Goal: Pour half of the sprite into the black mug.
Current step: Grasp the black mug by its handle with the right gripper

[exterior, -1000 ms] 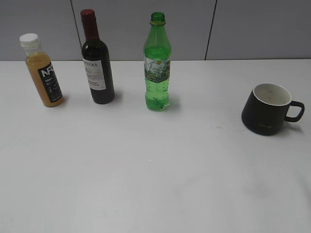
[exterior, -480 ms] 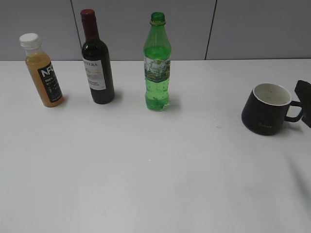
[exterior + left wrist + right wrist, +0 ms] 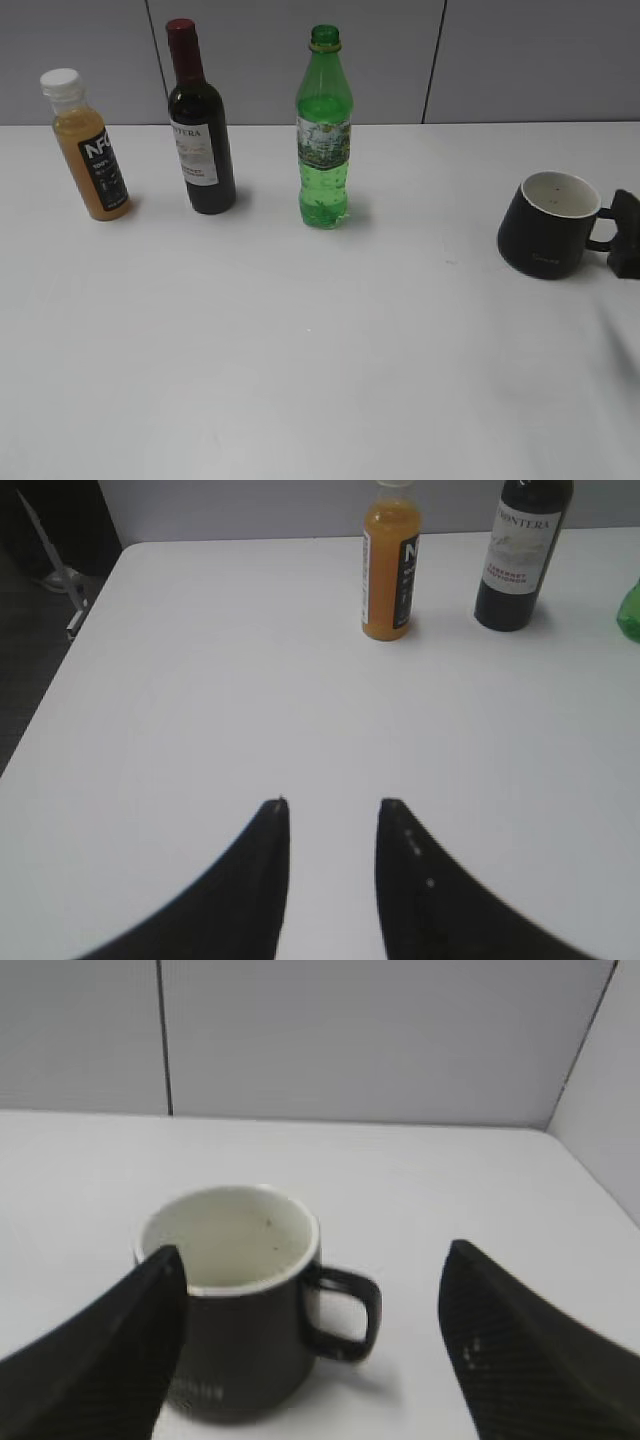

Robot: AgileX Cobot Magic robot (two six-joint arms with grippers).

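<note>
- Right gripper point(image 3: 310, 1290) spread wide short of the black mug point(image 3: 235, 1300), handle not yet between the jaws; risk of nudging or tipping on closing.
- Left gripper point(image 3: 332, 805) narrowly open, empty.
- Sprite point(image 3: 324, 130) upright, well apart, capped.

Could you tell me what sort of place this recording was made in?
Probably a lab test bench: a bare white table against plain grey wall panels, with only drink bottles and a black mug set out.

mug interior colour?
White, with a few dark specks; the black mug is matte black outside. Right wrist view shows it best.
</note>
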